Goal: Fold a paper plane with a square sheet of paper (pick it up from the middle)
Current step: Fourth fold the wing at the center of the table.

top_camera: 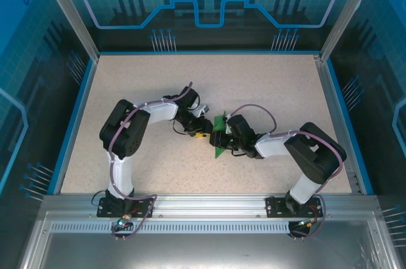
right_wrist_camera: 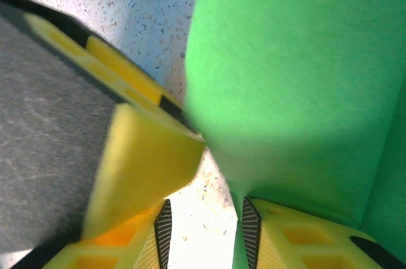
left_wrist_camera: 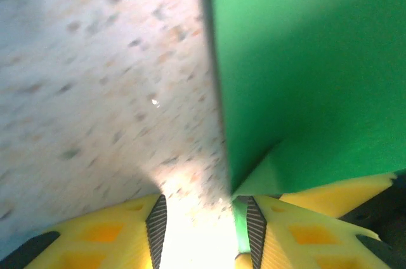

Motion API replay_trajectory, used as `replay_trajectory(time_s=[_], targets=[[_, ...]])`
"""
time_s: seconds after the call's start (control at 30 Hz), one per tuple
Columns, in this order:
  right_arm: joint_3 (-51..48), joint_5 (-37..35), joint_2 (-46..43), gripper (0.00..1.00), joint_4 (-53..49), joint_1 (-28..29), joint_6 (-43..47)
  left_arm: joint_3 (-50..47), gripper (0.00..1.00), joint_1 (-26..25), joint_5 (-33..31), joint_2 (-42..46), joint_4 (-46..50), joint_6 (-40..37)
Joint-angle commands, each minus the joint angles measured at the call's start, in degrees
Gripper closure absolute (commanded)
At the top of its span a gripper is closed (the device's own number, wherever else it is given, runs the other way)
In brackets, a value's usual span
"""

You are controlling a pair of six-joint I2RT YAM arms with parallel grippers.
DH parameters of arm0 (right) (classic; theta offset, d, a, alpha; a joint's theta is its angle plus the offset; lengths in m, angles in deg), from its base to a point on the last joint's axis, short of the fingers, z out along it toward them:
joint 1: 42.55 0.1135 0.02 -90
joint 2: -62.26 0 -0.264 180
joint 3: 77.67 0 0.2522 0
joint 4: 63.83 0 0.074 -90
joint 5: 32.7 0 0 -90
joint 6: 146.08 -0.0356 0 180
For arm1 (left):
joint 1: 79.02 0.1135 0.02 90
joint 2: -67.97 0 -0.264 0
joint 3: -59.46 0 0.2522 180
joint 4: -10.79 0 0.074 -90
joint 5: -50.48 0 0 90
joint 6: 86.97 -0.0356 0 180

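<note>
**A:** The left gripper (left_wrist_camera: 204, 210) stands with its jaws apart and clamps nothing; bare tabletop (left_wrist_camera: 95, 91) shows between them. The square sheet of paper (left_wrist_camera: 304, 59), already partly folded, brushes the inner pad (left_wrist_camera: 255, 231) of one finger.

**B:** And the right gripper (right_wrist_camera: 206, 212)?

**A:** Also parted and empty, with the sheet just beside one finger. The sheet sits near the tabletop's middle, a little toward the near edge.

**B:** So how should the fold go?

**A:** I'd pinch the folded edge with one gripper first, then move the other slowly. The paper is thin, and the fingers are almost touching.
</note>
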Motion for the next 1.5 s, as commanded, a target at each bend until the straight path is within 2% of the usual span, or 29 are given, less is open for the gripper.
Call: replay_trajectory(time_s=[0.0, 0.27, 0.37, 0.57, 0.73, 1.0, 1.1, 1.3, 1.47], targets=[[-1.76, 0.33, -0.04, 0.63, -0.42, -1.08, -2.85, -4.07, 0.58, 0.18, -3.36, 5.93, 0.19, 2.48], [-2.26, 1.27, 0.43, 0.64, 0.21, -2.05, -6.28, -17.38, 0.58, -0.87, -4.02, 17.82, -7.45, 8.77], [-2.42, 2.04, 0.77, 0.66, 0.46, -2.52, -7.70, -22.35, 0.58, -3.13, -5.14, 22.56, -12.36, 10.70], [-1.79, 3.01, 1.57, 0.70, -0.20, -2.79, -9.80, -26.72, 0.58, -9.16, -11.80, 28.12, -17.49, 10.33], [-1.63, 3.02, 2.18, 0.73, -0.28, -2.87, -11.03, -27.10, 0.57, -13.42, -13.50, 26.04, -22.59, 10.64], [-2.36, 3.89, 1.89, 0.77, -0.16, -3.44, -12.18, -23.22, 0.58, -17.46, -17.18, 19.76, -21.94, 9.52], [-2.64, 4.35, 1.97, 0.77, 0.36, -3.77, -12.60, -22.41, 0.58, -18.01, -19.34, 17.93, -21.45, 9.39], [-2.98, 5.21, 2.53, 0.78, 1.70, -4.11, -13.23, -21.09, 0.59, -18.53, -19.64, 15.65, -23.18, 10.14], [-3.52, 5.83, 2.88, 0.79, 2.74, -4.46, -13.68, -20.34, 0.66, -18.55, -21.78, 14.25, -22.01, 10.14]])
